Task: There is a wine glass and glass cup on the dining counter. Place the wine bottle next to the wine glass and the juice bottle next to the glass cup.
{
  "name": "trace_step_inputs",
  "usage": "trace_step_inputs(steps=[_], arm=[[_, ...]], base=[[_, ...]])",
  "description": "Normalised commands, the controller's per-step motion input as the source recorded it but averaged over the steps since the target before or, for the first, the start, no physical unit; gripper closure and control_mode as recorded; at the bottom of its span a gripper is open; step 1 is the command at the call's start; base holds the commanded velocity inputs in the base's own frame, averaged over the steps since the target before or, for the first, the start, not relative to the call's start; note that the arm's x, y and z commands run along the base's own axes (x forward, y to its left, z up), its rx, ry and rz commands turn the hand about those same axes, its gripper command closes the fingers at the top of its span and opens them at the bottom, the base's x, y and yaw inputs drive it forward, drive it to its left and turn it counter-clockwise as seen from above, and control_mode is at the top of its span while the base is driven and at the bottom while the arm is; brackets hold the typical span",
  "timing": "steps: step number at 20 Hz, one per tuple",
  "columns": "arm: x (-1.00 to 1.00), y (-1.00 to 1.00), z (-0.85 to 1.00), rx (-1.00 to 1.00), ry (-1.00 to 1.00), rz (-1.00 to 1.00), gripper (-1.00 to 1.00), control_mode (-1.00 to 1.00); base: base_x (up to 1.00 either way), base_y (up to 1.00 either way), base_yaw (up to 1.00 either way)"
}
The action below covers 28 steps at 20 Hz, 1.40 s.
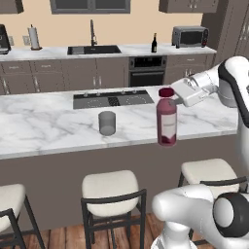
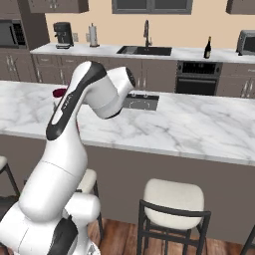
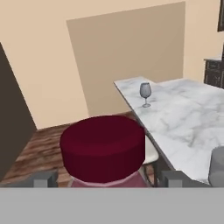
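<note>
Juice bottle (image 1: 167, 118) upright at dining counter (image 1: 44, 121) front edge; glass cup (image 1: 107, 123) near

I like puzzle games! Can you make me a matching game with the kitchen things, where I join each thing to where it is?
Things:
1. juice bottle
2. glass cup
3. wine bottle
4. wine glass

Places:
A. on the back worktop, between the sink and the toaster oven
B. at the front edge of the dining counter, held in the gripper
C. near the far end of the dining counter, seen from the hand view
D. on the dining counter, beside the juice bottle but not touching it

Pairs: 1-B, 2-D, 3-A, 4-C
</note>
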Motion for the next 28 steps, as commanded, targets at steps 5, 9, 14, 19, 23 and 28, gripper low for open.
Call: trace_step_inputs(steps=[5, 9, 14, 19, 23, 28], arm=[[0.56, 0.05, -0.12, 0.08, 0.02, 0.0, 1.0, -1.0], [0.58, 0.08, -0.12, 0.06, 0.05, 0.0, 1.0, -1.0], [0.6, 0.16, -0.14, 0.0, 0.07, 0.0, 1.0, -1.0], [0.58, 0.1, -0.19, 0.0, 0.05, 0.0, 1.0, -1.0], [0.52, 0.06, -0.27, 0.0, 0.01, 0.0, 1.0, -1.0], [0.38, 0.05, -0.3, 0.0, 0.0, 0.04, 1.0, -1.0]], base=[[0.0, 0.0, 0.0], [0.0, 0.0, 0.0], [0.0, 0.0, 0.0], [0.0, 0.0, 0.0], [0.0, 0.0, 0.0], [0.0, 0.0, 0.0]])
